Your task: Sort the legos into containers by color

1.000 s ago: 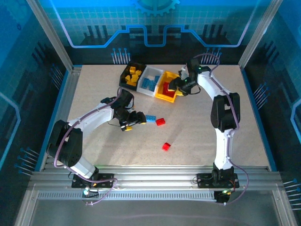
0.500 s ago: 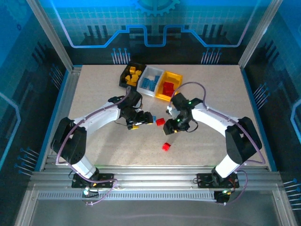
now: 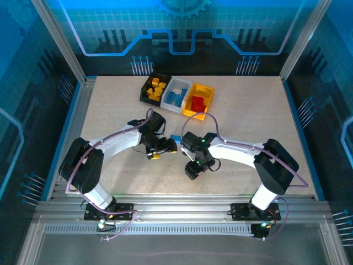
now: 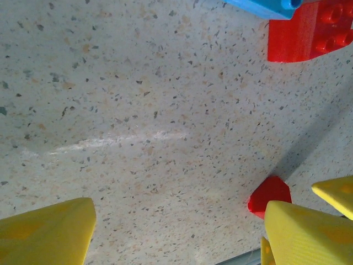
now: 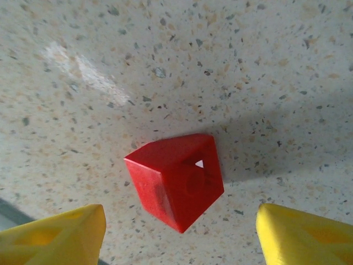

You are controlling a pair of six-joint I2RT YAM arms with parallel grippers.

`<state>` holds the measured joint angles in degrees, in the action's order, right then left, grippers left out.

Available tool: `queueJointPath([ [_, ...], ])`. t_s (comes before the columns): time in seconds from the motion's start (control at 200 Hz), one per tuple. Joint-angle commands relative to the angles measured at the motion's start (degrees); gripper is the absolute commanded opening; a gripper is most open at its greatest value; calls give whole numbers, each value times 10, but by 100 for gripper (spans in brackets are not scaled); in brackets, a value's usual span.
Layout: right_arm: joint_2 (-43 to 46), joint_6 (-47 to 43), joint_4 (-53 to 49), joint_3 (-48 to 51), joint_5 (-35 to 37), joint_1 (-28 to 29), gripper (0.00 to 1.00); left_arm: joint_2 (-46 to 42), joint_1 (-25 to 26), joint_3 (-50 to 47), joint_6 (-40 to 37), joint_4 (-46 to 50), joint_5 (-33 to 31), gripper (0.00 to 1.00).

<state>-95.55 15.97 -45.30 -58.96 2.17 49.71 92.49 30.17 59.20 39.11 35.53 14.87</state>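
**Item:** red brick (image 5: 175, 182), lying on the table (image 3: 110, 110) under the right gripper (image 3: 192, 169), well apart from the bins
**Attitude:** tipped, one corner up, a hollow face showing; its sides sit skewed to the finger line
**Right gripper:** spread wide and empty; fingers (image 5: 55, 237) flank the brick, neither touching it
**Left gripper** (image 3: 164, 148)**:** spread and empty, bare table between its fingers (image 4: 47, 237); a blue brick (image 4: 265, 5) and a second red brick (image 4: 309, 30) lie touching each other just beyond
**Bins:** black bin (image 3: 155, 88) holds yellow bricks, white bin (image 3: 177, 95) blue, yellow bin (image 3: 199, 100) red
**Step in hand (judged):** right arm picks up the red brick for the yellow bin
**Handling notes (judged):**
- turn the wrist until the pads face two flat sides, since a pinch on the corners is likely to spin the brick out
- come down until the pads reach mid-height
- close slowly and centred, so that neither finger shoves the brick first
- lift straight up
- keep clear of the left arm, which is close by
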Motion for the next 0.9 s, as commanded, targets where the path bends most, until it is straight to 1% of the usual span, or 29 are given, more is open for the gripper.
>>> queueJointPath([
  [0.0,-20,-14,6,-9,32,12,74,-33,-1,-14,8,8,-16,81],
  [0.19,-49,-31,12,-25,50,14,73,-59,-4,-50,18,9,-23,82],
  [0.395,-91,-51,7,-60,61,18,70,-77,-7,-71,24,7,-23,83],
  [0.61,-119,-52,-3,-70,66,22,60,-89,-10,-78,23,11,-25,83],
  [0.74,-109,-40,-20,-63,76,22,56,-94,-14,-81,23,11,-25,83],
  [0.895,-94,-34,-27,-55,73,22,48,-91,-15,-85,25,5,-24,83],
])
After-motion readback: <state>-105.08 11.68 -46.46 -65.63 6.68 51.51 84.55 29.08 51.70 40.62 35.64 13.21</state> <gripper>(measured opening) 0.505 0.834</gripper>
